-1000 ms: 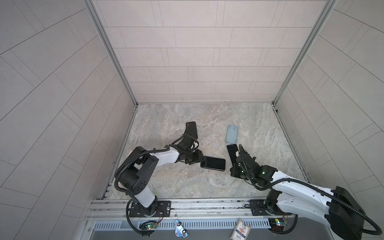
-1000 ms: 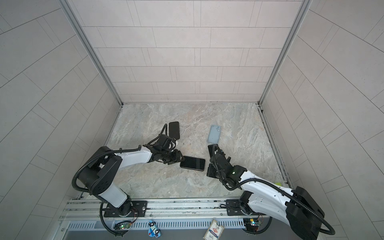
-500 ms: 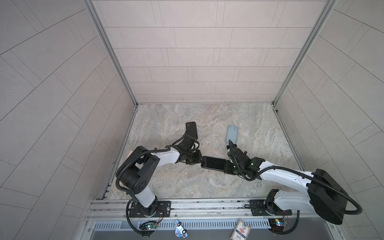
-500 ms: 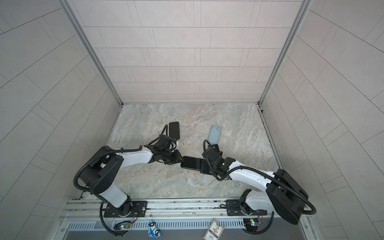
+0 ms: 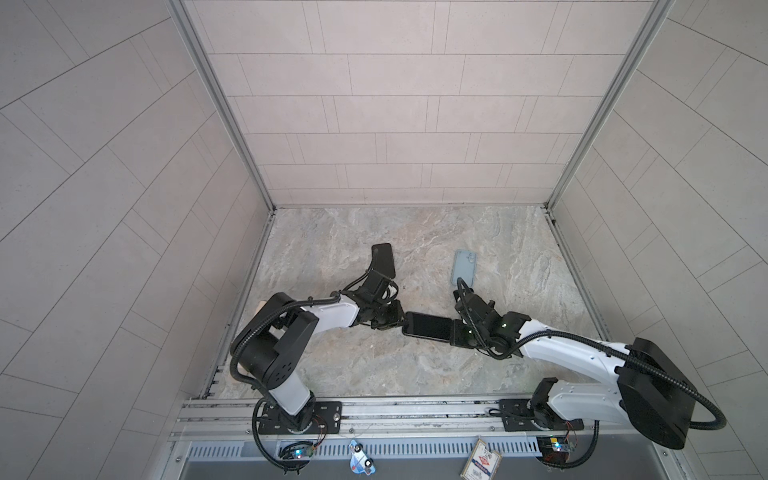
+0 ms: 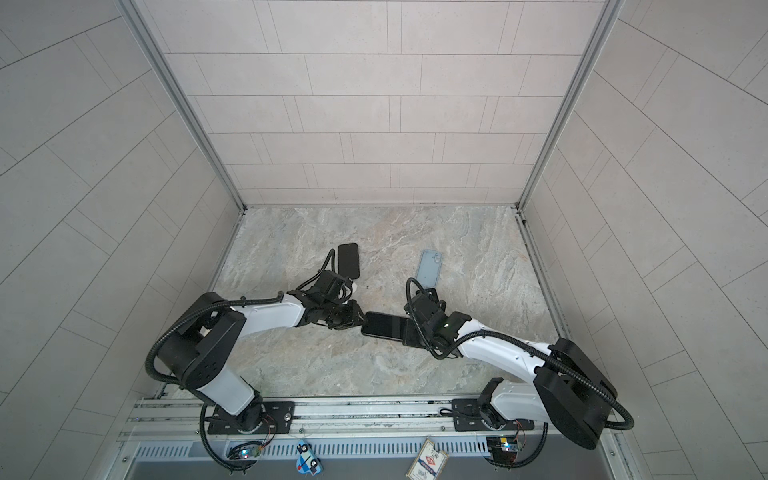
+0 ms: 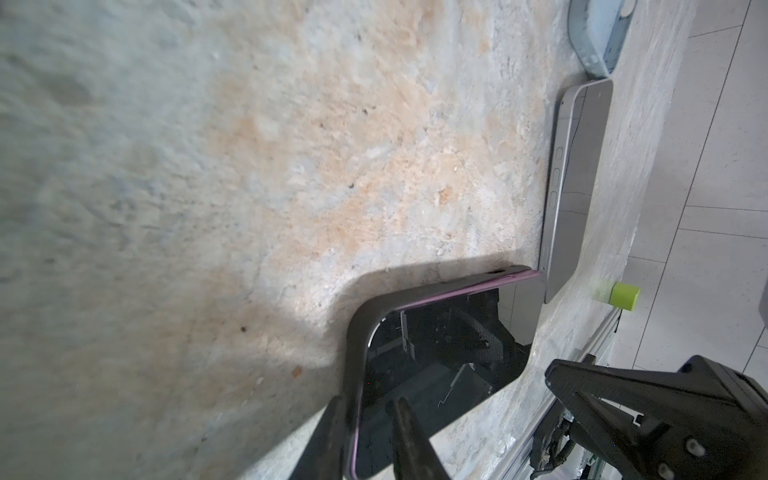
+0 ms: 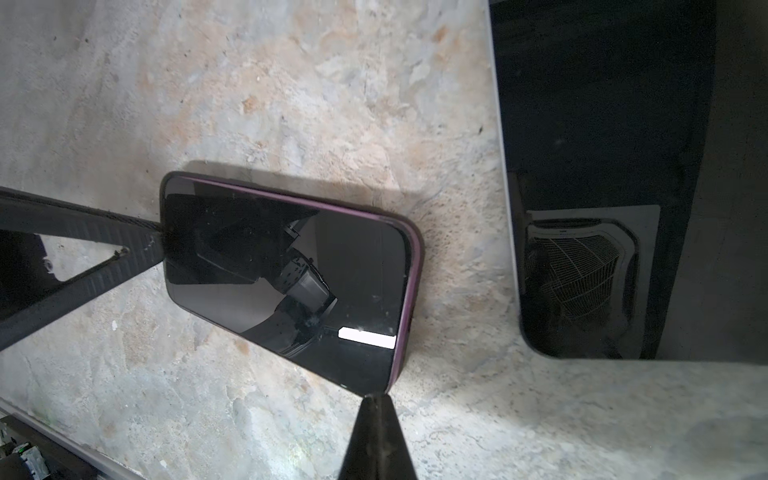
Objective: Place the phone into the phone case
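Pinching phone (image 5: 426,331) end — left jaws; right jaws closed at opposite corner.

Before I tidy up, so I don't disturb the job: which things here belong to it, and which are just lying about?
In the job: purple-edged phone, dark case round it, left gripper gripping its end, shut right gripper at its corner.
Lying about: light blue case, black phone or case, grey-sided phone, green block.

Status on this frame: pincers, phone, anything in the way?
Left pincer clamped on the phone, short end. Right pincer shut, tip at its opposite corner. Light blue phone case lies apart. Second dark phone close alongside.
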Controlling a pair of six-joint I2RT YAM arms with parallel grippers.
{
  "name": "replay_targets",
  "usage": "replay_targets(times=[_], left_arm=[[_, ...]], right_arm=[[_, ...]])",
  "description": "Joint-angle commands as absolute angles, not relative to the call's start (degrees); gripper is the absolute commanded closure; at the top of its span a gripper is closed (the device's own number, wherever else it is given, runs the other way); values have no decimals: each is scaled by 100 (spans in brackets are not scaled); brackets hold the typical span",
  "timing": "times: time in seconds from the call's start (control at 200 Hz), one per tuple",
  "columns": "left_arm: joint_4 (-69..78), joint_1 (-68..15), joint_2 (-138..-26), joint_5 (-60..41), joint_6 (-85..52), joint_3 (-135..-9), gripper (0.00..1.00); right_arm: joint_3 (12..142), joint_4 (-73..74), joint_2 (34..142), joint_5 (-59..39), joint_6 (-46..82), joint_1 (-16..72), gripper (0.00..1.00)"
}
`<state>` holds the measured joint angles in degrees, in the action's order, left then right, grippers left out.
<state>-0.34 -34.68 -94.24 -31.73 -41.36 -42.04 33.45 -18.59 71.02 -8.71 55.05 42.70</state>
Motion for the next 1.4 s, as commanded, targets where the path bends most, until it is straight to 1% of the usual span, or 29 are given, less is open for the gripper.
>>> replay_targets(times=[0.0,0.105,0.205,0.515,0.6,0.841,1.121,1.396], left_arm=[[-4,-3506,-9267,-3199,-4129,-4146,73],[-23,-3498,-9255,-3207,-4125,-4150,73],[-44,-3498,-9216,-3216,-4122,-4139,73],[-51,-3498,-9149,-3226,-4122,-4095,73],[-49,-3494,-9125,-3230,-4122,-4092,73],[-73,-3500,-9088,-3238,-4122,-4078,73],[-62,-3501,-9105,-3243,-4122,-4086,73],[-63,-3498,-9114,-3213,-4122,-4038,72]], right_arm=[[3463,-2027,7212,-791,5424,4258,96],[3516,-2028,7311,-750,5405,4254,96],[3515,-2048,7342,-692,5405,4230,92],[3510,-1873,7564,-800,5410,4201,92],[3515,-1841,7609,-826,5415,4201,89],[3511,-2001,7275,-611,5462,4207,86],[3498,-1908,7070,-598,5508,4201,88],[3516,-1761,7483,-735,5526,4201,88]])
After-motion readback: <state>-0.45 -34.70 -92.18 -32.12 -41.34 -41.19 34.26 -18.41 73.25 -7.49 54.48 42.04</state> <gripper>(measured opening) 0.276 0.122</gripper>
